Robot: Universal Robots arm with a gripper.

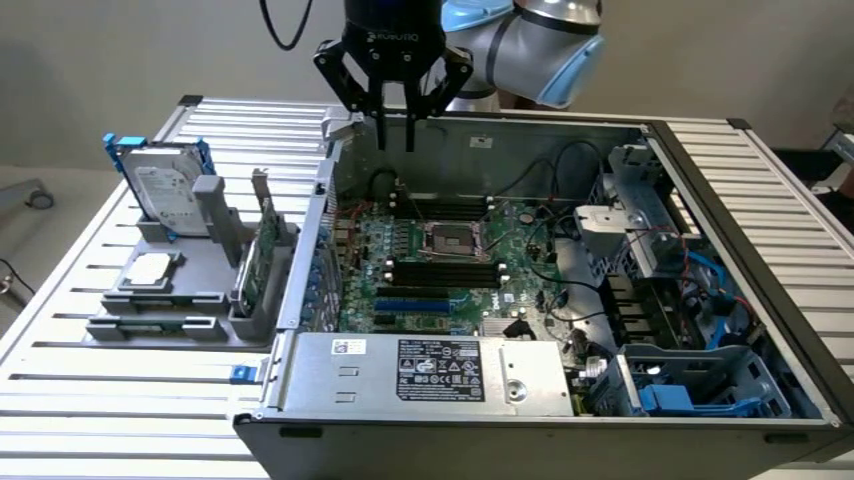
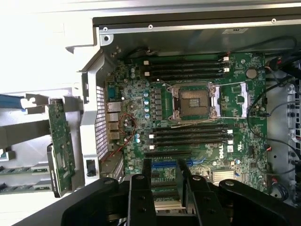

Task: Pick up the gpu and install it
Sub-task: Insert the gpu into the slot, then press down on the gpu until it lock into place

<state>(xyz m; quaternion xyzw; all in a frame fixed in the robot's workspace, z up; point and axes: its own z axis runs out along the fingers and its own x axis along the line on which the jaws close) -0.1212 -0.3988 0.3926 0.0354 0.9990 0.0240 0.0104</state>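
Note:
The gpu (image 1: 263, 245) is a thin green card standing on edge in a grey holder (image 1: 200, 300), just outside the open computer case's left wall in the exterior view. In the wrist view the gpu (image 2: 61, 141) shows edge-on beside that wall. My gripper (image 1: 395, 135) hangs above the case's far left corner, up and to the right of the card and apart from it. Its fingers (image 2: 146, 188) stand open over the motherboard (image 2: 197, 108) with nothing between them.
The grey holder also carries a silver hard drive in a blue frame (image 1: 167, 185) and a small square chip (image 1: 151, 268). The open case (image 1: 747, 200) holds the motherboard, cables, drive cages and a power supply (image 1: 427, 370) at the front. Everything rests on a slatted metal table (image 1: 80, 400).

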